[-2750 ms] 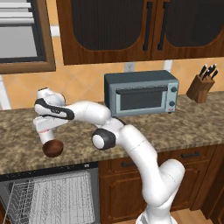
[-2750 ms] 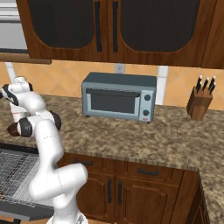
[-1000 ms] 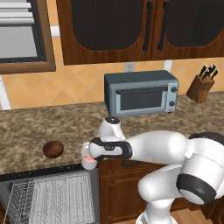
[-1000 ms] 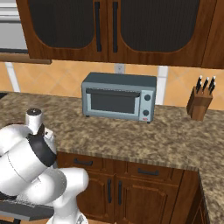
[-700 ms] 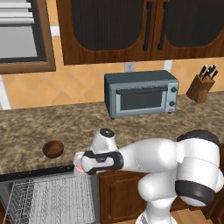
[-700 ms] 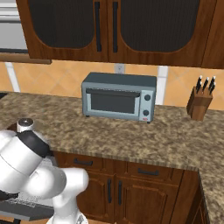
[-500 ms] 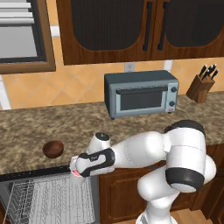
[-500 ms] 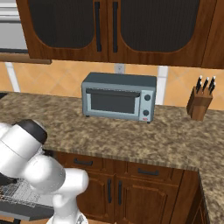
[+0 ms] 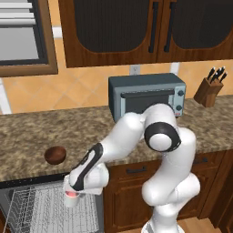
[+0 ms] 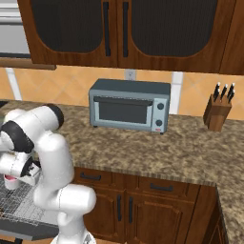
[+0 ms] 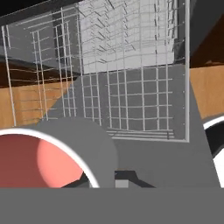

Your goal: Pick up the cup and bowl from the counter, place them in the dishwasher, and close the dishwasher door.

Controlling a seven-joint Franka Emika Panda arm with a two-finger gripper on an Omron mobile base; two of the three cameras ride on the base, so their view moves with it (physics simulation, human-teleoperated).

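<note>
Left base view sits behind the arm on its left, looking forward and down over the tabletop (image 9: 27,136), the toaster oven (image 9: 148,93) and the knife block (image 9: 208,90); right base view looks from behind on the right at the same tabletop, oven and block; both share the wire rack (image 9: 50,209); hand view sits very close above that rack, looking down into it.

The cup (image 9: 71,196) has been carried down off the counter (image 9: 27,136) in the closed gripper (image 9: 73,193) and is now held low over the white wire rack (image 9: 50,209) of the dishwasher (image 9: 9,189). The bowl (image 9: 55,154), earlier just under the gripper, is now left above and behind it.
</note>
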